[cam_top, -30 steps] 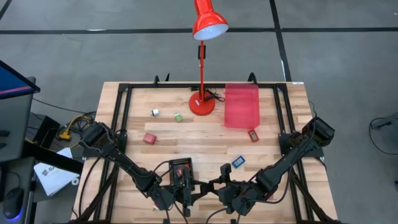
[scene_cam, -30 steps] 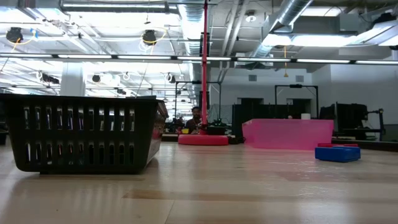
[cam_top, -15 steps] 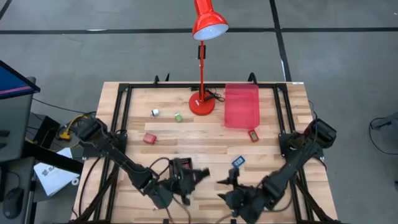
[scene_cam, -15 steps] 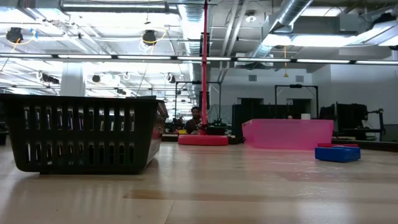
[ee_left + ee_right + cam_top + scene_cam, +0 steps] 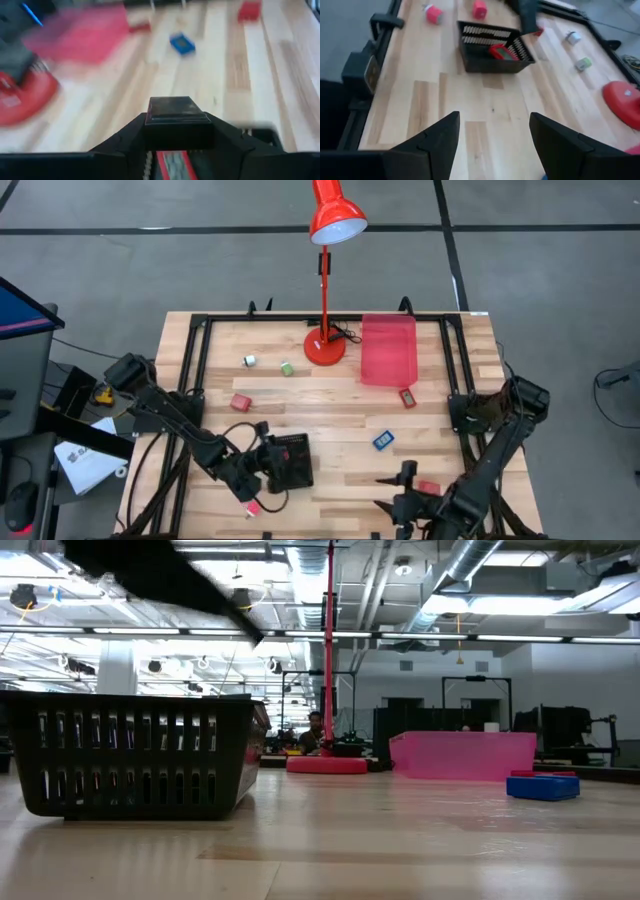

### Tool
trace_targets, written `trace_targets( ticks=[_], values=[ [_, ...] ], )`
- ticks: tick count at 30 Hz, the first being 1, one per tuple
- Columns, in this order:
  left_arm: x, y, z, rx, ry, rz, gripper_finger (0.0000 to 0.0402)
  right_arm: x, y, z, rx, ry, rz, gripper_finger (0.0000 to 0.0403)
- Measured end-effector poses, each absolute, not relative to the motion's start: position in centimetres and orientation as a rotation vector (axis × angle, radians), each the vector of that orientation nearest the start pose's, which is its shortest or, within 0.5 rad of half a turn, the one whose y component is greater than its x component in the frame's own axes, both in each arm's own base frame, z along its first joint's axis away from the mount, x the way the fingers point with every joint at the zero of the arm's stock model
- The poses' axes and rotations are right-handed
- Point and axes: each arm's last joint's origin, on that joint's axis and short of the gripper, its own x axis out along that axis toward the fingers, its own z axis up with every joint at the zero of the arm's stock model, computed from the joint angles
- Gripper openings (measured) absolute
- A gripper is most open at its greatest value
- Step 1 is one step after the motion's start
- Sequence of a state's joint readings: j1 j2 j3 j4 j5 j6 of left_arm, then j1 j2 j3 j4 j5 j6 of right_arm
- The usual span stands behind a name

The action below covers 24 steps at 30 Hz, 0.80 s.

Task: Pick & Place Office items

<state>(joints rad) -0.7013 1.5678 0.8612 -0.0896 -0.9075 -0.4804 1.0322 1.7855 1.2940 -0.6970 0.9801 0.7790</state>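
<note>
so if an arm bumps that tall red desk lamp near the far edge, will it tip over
Possibly. The red desk lamp carries its shade high on a thin stem, so it looks top-heavy. Its round base is broad and flat on the table, which should resist a light nudge. A push high on the stem seems riskier.

Left hand [image 5: 268, 452] over black basket [image 5: 292, 465], grip perhaps hidden
</note>
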Motion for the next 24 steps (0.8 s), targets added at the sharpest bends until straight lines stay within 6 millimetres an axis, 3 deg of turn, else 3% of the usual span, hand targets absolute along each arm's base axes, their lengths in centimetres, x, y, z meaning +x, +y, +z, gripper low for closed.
trace_targets(
  ticks=[6,14,24],
  values=[
    [23.0,-17.3,18.9,-0.032,0.553,0.145,0.0175,17.9,30.1,22.7,-0.191,0.509,-0.209,0.0234],
    [21.6,-18.0,19.0,-0.097,0.531,0.043,0.0157,17.2,30.7,23.4,-0.164,0.450,-0.214,0.0234],
    [22.3,-18.6,16.1,-0.094,0.539,0.044,0.0171,17.3,30.8,23.5,-0.144,0.434,-0.222,0.0234]
  ],
)
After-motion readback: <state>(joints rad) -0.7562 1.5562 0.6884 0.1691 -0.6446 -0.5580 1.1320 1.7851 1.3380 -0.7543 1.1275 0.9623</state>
